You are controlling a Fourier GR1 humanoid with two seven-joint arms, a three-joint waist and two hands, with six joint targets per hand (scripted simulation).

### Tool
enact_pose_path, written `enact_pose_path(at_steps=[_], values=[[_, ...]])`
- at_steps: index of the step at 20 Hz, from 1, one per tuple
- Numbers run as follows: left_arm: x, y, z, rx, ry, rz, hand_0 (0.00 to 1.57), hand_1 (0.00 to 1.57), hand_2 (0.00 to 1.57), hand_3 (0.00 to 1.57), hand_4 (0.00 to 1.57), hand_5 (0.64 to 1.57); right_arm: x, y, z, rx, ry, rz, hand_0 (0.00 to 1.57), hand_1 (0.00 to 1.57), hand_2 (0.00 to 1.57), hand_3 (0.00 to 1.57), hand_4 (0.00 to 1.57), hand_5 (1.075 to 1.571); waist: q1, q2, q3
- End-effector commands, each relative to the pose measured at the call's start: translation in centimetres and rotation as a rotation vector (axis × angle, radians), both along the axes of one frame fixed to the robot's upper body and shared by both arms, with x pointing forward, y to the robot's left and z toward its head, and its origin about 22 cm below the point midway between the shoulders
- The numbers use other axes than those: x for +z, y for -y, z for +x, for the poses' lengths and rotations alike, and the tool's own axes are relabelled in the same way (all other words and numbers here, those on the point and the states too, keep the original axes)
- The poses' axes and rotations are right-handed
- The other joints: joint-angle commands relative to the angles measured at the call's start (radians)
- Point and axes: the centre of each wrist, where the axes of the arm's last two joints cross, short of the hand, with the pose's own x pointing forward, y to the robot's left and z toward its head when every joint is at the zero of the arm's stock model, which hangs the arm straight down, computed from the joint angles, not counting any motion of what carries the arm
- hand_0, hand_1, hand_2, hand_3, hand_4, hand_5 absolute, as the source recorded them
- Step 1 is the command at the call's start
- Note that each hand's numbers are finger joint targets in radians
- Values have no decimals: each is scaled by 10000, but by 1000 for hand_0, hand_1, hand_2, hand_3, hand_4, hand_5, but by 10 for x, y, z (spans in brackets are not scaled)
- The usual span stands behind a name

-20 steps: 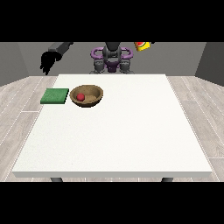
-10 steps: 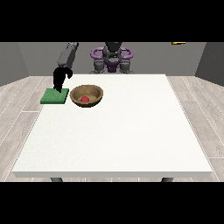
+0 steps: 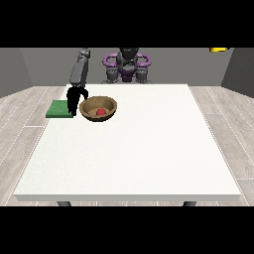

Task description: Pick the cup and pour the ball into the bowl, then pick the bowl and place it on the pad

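Bowl (image 3: 98,108), rigid and probably light, holds the ball (image 3: 100,112) just beside the pad (image 3: 59,109); I would grip its near rim, though I cannot tell the adjacent hand's (image 3: 75,98) finger state.

Table (image 3: 129,163): large, white, square top, filling the middle of the view; two dark legs show below its near edge.
Floor (image 3: 25,114): pale grey wood-look planks, visible to the left and right of the table.
Wall (image 3: 30,64): plain dark grey, running behind the table's far edge; a darker grey panel stands at the far right corner.
Light: even and soft, with a faint shadow under the table's near edge.
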Motion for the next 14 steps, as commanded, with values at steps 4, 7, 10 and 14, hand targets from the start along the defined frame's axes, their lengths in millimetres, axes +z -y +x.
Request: enact_pose_path(at_steps=[4, 7, 10, 14], values=[[-2, -28, -21, 182, 80, -162, 0, 0, 0, 0, 1012, 1536, -12, -4, 10, 138, -37, 16, 0, 0, 0, 0, 523, 1554, -172, 223, 0], [2, -14, -25, 32, 364, -92, 0, 0, 0, 0, 1016, 1536, -18, -11, 12, -9, 16, -112, 0, 0, 0, 0, 498, 1551, -59, 494, 4], [7, -50, -34, 400, 563, -15, 0, 0, 0, 0, 1013, 1539, -16, -8, 12, -21, 168, -224, 0, 0, 0, 0, 469, 1548, -193, 704, -2], [18, -48, -38, 172, 607, -9, 0, 0, 0, 0, 1017, 1538, -16, -16, 18, 165, 270, -204, 0, 0, 0, 0, 458, 1547, -156, 807, 1]])
